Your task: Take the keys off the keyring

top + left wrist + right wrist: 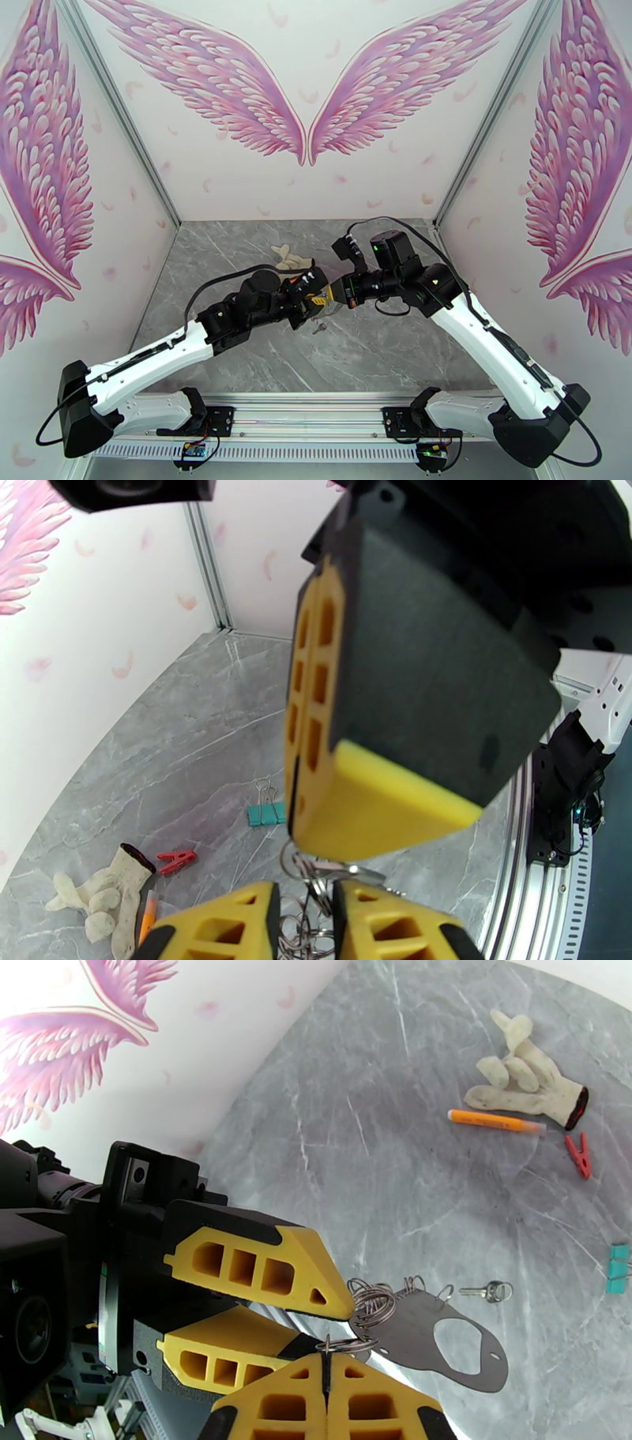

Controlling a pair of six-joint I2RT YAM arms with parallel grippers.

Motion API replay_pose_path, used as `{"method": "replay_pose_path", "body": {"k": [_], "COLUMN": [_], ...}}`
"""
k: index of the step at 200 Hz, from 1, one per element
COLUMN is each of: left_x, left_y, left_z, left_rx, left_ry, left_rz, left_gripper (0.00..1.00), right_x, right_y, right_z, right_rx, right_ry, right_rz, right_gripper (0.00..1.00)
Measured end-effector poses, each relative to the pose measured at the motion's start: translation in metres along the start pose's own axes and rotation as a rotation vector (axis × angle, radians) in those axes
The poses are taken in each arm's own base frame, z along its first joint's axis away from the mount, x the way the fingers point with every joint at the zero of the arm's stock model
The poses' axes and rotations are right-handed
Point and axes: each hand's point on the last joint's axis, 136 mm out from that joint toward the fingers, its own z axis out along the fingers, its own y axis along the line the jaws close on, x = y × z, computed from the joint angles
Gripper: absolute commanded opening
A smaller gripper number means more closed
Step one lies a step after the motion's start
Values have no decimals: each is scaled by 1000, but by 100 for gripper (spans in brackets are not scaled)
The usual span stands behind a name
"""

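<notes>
Top: left hand (321, 300), right hand (337, 293) tip to tip, centre. Left wrist: left jaws slightly apart around rings (312, 872). Right wrist: right hand closed on rings; keyring (407, 1335) stretches rightward from both, lower middle.

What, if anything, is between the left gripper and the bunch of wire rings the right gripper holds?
Nothing visible. The left gripper, fingers parted, flanks the bunch of wire rings, right beside the shut right gripper pinching it; the dark keyring is on the far side.
</notes>
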Motion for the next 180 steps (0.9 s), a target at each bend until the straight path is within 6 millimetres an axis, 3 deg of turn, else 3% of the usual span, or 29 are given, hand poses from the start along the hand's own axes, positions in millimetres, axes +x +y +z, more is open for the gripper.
{"method": "replay_pose_path", "body": {"k": [76, 126, 180], "left_x": [-2, 0, 0], "left_y": [6, 3, 6], "left_z": [4, 7, 1], "left_rx": [-20, 6, -7], "left_ry": [19, 36, -1], "left_rz": [11, 55, 110], "left_gripper": [23, 6, 3], "right_x": [0, 0, -1], "right_y": [0, -3, -7], "right_z": [0, 1, -1], "right_rx": [0, 13, 40], "right_ry": [0, 1, -9], "right_rz": [0, 1, -3], "right_gripper": [0, 0, 0]}}
